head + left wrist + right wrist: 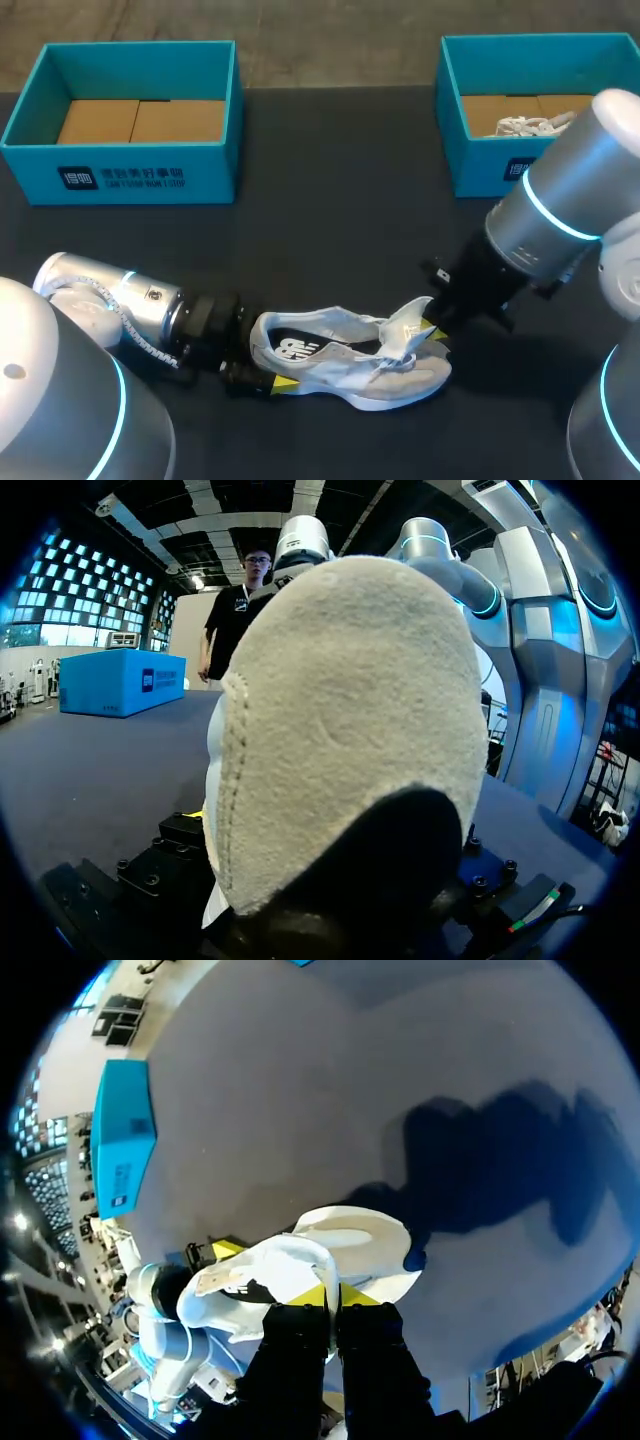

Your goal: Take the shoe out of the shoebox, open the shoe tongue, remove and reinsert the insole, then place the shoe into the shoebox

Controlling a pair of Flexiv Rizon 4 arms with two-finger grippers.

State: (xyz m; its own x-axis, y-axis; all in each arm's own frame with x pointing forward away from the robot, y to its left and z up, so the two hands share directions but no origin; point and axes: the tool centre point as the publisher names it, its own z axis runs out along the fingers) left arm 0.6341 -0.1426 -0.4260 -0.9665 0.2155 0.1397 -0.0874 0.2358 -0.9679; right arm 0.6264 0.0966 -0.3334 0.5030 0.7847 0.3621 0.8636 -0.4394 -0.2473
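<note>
Two grips do the work of this step, and you have both in place. The shoe [350, 368] lies near the near edge of the table [330, 210], about midway along it, with its heel toward your left arm and its toe toward your right. Your left gripper [265, 378] looks clamped on the heel [350, 730]. In its wrist view the heel fills the middle, so you get no look at the opening from there. Your right gripper [432, 328] has its yellow tips pinched together on the thin white tongue [408, 322], above the forefoot.

Treat the left as an anchor and let only the right travel. Draw the tongue up and out toward the toe, along the line of the shoe, not across it. A sideways pull is likely to twist the shoe in the left's clamp. Go slowly: the tongue is soft fabric, and a jerk may slip it out of the pinch.

Judge the opening from the head view. Stop once the dark insole [300, 347] shows along its full length, since that is what you reach for after this. The empty shoebox [130, 178] sits at the far left corner, well apart from the shoe.
</note>
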